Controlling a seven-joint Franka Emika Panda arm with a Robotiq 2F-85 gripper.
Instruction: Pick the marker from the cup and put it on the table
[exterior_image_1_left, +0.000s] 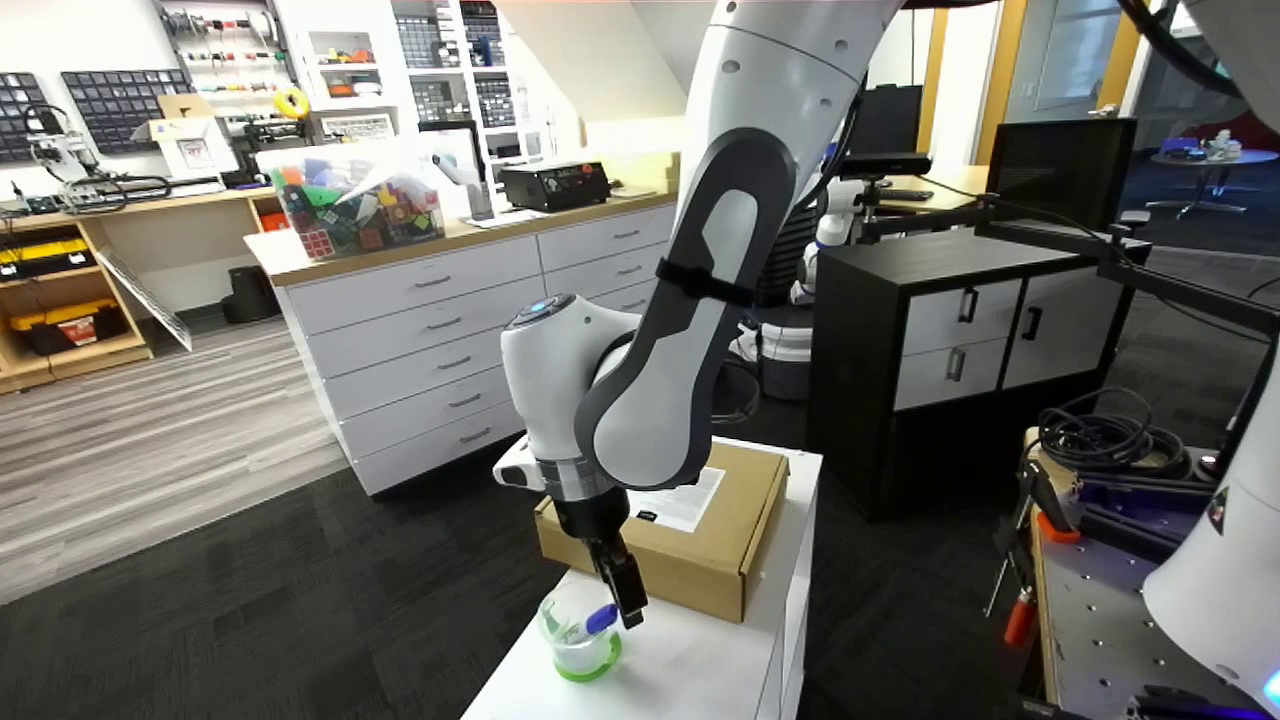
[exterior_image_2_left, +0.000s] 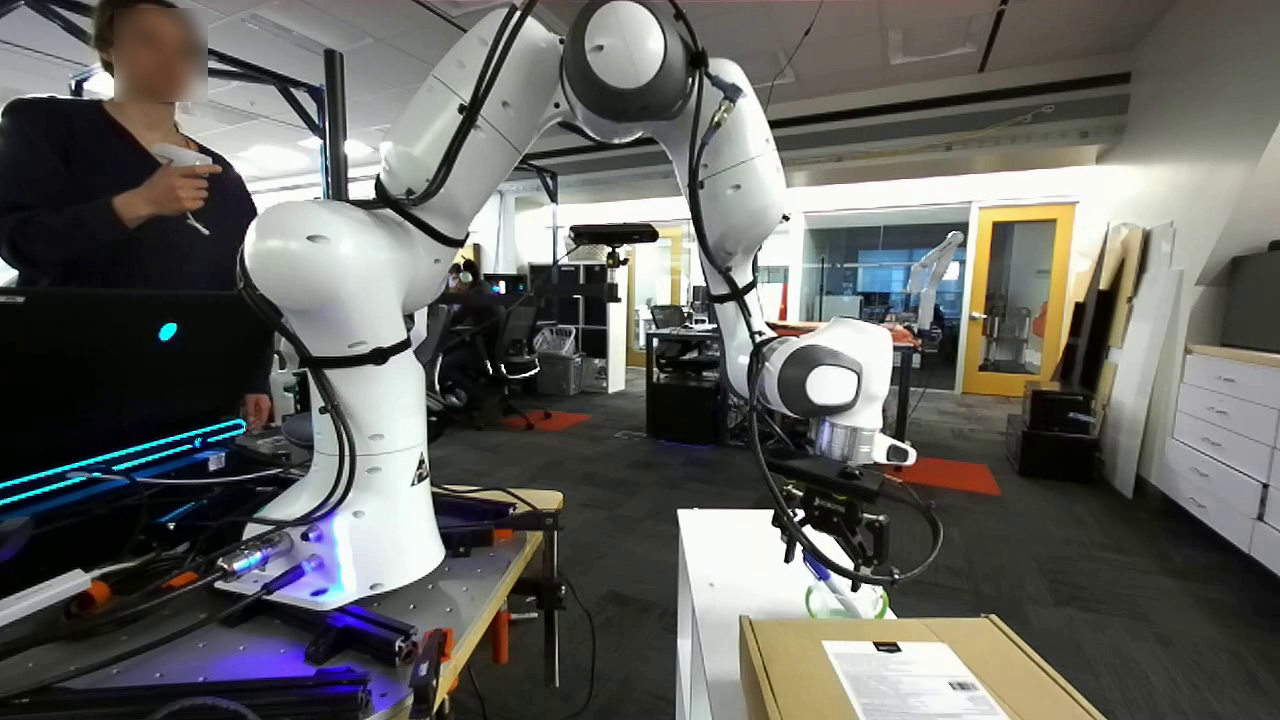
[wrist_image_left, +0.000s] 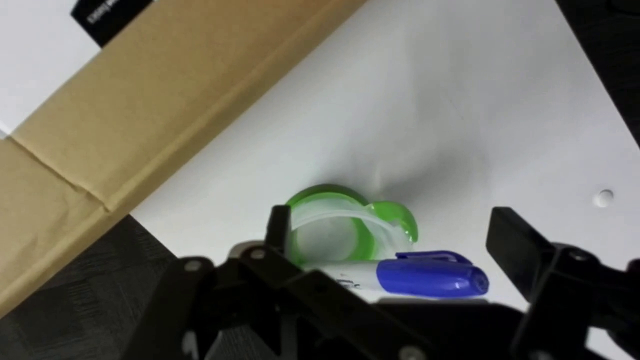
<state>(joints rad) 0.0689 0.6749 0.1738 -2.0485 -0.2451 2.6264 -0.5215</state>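
Wrist view gives me the marker (wrist_image_left: 405, 278) most plainly: it leans in the small green-trimmed cup (wrist_image_left: 345, 230), its blue-capped end jutting past the cup's rim, its pale barrel running back behind my gripper (wrist_image_left: 392, 237). I have that gripper close to the cup's rim, its fingers (wrist_image_left: 517, 245) spread wide, one overlapping the cup's edge and one clear of it, the capped end showing between them; whether the overlapping finger touches the marker I cannot tell. In both exterior views the marker tilts up out of the cup. Under the cup is the white top of the table (exterior_image_1_left: 690, 665), and near the cup on that top lies a flat cardboard box (exterior_image_1_left: 690, 575) with a printed sheet (exterior_image_2_left: 910, 685). Well apart from the cup, in an exterior view, are a white drawer cabinet (exterior_image_1_left: 420, 330) and a black cabinet (exterior_image_1_left: 855, 390). Also well apart from it, in an exterior view, a person (exterior_image_2_left: 65, 205) holds a white handheld device (exterior_image_2_left: 183, 156).
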